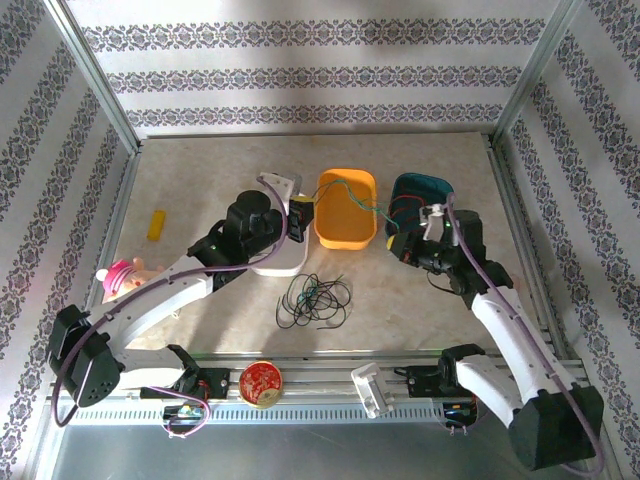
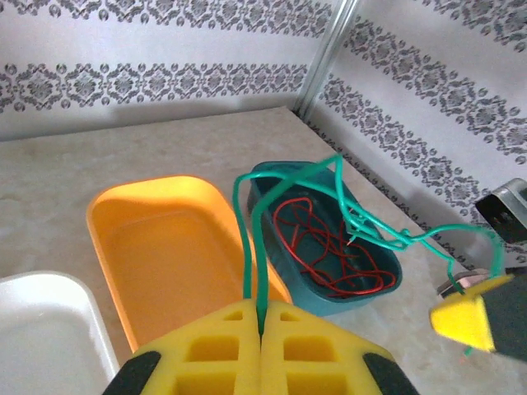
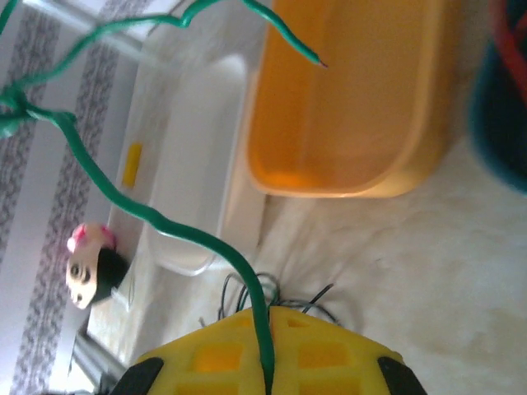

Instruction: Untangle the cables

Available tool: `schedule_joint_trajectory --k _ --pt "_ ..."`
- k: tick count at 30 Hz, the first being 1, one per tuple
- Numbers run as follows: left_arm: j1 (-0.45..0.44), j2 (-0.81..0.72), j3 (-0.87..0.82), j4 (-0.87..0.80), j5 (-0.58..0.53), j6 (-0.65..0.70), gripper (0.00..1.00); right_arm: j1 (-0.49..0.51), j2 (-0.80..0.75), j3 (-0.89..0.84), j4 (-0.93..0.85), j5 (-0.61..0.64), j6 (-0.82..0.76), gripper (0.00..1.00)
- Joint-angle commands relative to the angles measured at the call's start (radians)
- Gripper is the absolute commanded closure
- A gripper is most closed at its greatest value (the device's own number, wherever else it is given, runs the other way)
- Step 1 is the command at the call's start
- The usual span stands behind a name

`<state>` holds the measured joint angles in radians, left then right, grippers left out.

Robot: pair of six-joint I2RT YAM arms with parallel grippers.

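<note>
Yellow finger pads of the left gripper [image 2: 260, 319] fill the bottom of the left wrist view, pressed together with the green cable [image 2: 247, 239] pinched in the seam between them. From there the green strand rises toward 12 o'clock, arches over the teal tub [image 2: 387, 290] and runs off toward 3 o'clock in a kinked knot, ending by a yellow fingertip [image 2: 463, 319] of the other arm.

The right gripper [image 3: 268, 327] is likewise clamped shut, with the same green cable caught between its pads. In its wrist view the strand climbs toward 11 o'clock, and a loose cut end hangs over the orange tub [image 3: 346, 107].

A red cable [image 2: 329, 247] lies coiled inside the teal tub. The black cables [image 1: 315, 300] sit in a loose coil on the tabletop, at about 7 o'clock from the orange tub and between the two arms.

Seen from above, the teal tub stands at 3 o'clock of the orange tub, just beside it, and a white tray [image 1: 275, 265] lies at 8 o'clock of it, partly under the left arm. A yellow block [image 1: 156, 224] rests toward the table's 9 o'clock edge, with a pink-capped doll [image 1: 120, 275] at 7 o'clock of it. A round red tin [image 1: 262, 383] sits at the 6 o'clock edge.
</note>
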<state>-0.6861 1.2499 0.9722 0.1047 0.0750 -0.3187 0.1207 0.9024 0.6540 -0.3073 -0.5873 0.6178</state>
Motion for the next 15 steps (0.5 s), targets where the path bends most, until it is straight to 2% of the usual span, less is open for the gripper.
schedule_joint_trajectory --k 1,5,10,15 --pt "0.010 -0.049 -0.006 0.019 -0.001 0.012 1.00 -0.073 -0.036 -0.028 -0.009 0.031 0.048 1.00" --pt "0.009 -0.115 -0.063 0.009 -0.091 0.001 1.00 -0.133 -0.051 -0.033 -0.012 0.071 0.083 1.00" --pt "0.021 -0.246 -0.140 -0.082 -0.394 0.004 1.00 -0.204 -0.029 -0.029 -0.018 0.092 0.117 1.00" --pt "0.087 -0.389 -0.191 -0.197 -0.520 -0.052 1.00 -0.220 0.031 0.019 -0.038 0.100 0.098 1.00"
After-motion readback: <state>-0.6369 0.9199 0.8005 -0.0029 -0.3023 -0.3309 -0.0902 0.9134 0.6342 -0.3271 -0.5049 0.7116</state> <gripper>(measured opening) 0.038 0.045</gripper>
